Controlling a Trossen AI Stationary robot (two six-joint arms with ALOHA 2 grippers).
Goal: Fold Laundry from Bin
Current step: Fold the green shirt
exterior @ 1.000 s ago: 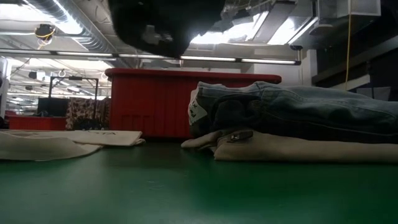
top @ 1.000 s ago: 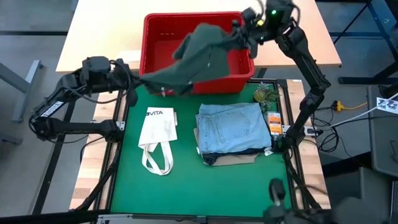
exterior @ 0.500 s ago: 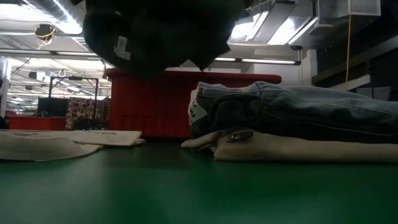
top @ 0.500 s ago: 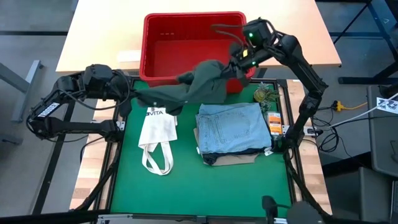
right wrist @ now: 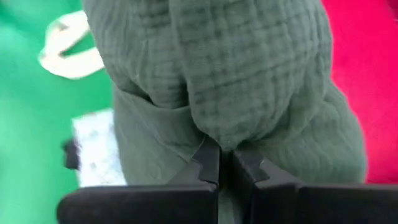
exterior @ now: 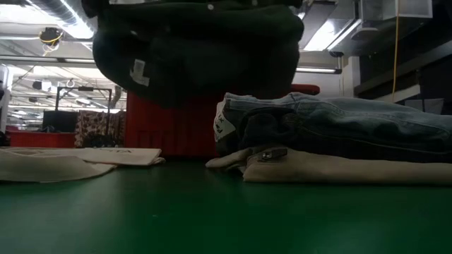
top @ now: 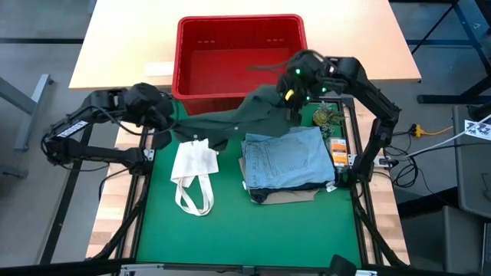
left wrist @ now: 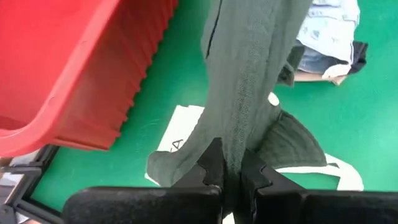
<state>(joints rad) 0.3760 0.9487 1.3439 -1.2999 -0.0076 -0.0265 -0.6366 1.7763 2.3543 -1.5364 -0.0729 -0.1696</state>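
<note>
One white label (exterior: 139,73) on hanging olive garment (exterior: 198,56); writing unreadable.

Green table (top: 230,230): white tote bag (top: 192,165), folded garment stack (top: 288,161), red bin (top: 238,54) at far edge.

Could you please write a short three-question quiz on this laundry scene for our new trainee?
1. True or false: the red bin still holds garments.
2. What do the left gripper and right gripper hold between them?
A. the white tote bag
B. the dark olive-green garment
C. the light blue jeans
3. What lies on top of the folded stack on the green mat?

Key:
1. False; as far as the high view shows, it is empty.
2. B; both are shut on it and it hangs stretched above the mat.
3. The light blue jeans.
</note>
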